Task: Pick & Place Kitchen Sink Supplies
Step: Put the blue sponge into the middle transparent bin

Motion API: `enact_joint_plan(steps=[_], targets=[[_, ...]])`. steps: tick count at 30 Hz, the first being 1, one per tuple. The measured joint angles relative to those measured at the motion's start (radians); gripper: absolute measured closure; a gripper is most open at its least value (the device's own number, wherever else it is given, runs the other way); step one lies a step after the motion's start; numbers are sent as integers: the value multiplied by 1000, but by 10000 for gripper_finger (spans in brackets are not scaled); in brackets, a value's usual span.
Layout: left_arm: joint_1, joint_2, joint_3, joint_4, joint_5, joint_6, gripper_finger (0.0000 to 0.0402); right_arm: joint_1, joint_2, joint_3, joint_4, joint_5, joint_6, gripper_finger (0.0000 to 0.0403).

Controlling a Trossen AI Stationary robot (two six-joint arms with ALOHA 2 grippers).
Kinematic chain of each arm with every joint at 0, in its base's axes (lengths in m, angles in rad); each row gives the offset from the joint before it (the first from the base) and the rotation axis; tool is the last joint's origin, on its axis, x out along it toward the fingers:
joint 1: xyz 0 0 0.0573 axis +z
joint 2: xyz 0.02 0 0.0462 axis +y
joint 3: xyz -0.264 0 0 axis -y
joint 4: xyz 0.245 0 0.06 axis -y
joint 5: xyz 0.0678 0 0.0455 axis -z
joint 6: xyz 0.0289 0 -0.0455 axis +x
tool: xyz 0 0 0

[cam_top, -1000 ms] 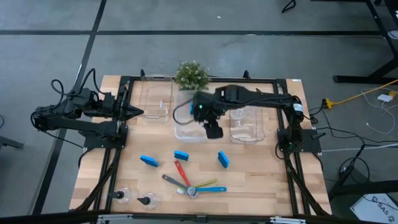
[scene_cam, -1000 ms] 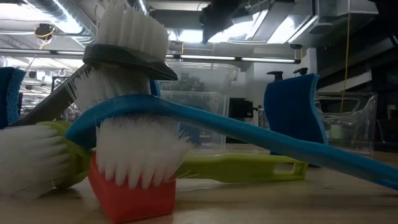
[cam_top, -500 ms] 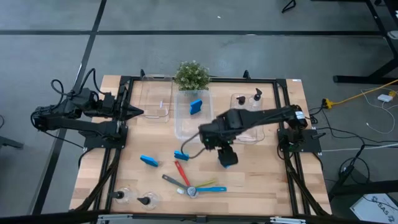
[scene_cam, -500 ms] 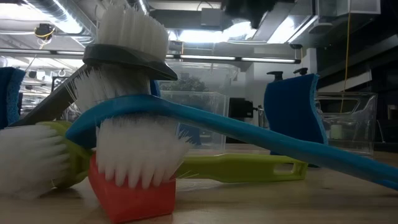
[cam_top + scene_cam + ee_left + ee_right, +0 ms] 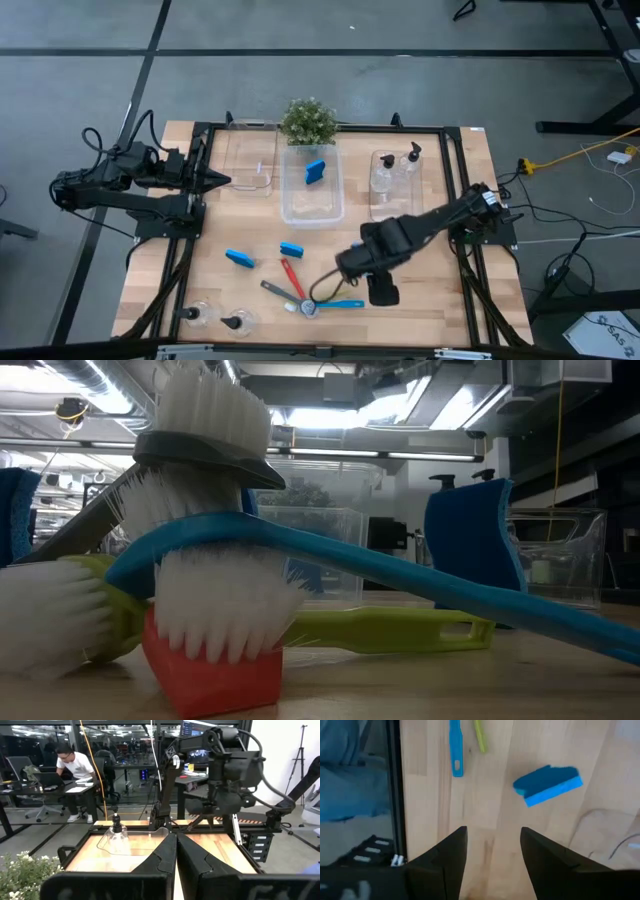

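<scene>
I see right gripper (image 5: 383,292) agape, empty, hiding sponge (image 5: 548,784) beside brush pile (image 5: 305,300); left gripper (image 5: 222,180) closed; wooden table (image 5: 450,290), grey floor.

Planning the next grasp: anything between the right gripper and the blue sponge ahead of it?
Nothing visible. Only bare table lies between the open right gripper and the blue sponge. The blue brush and yellow-green brush handles lie off to one side, apart from the sponge.
</scene>
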Motion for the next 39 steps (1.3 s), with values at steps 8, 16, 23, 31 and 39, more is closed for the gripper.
enact_joint_plan(steps=[8,16,23,31,39], targets=[[0,0,0,0,0,0,395,59,0,0,30,198,333,219],[0,0,0,0,0,0,396,90,0,0,26,352,563,219],[0,0,0,0,0,0,395,92,0,-1,26,362,584,219],[0,0,0,0,0,0,395,122,0,-1,26,473,607,219],[0,0,0,0,0,0,396,179,1,-69,42,578,734,219]])
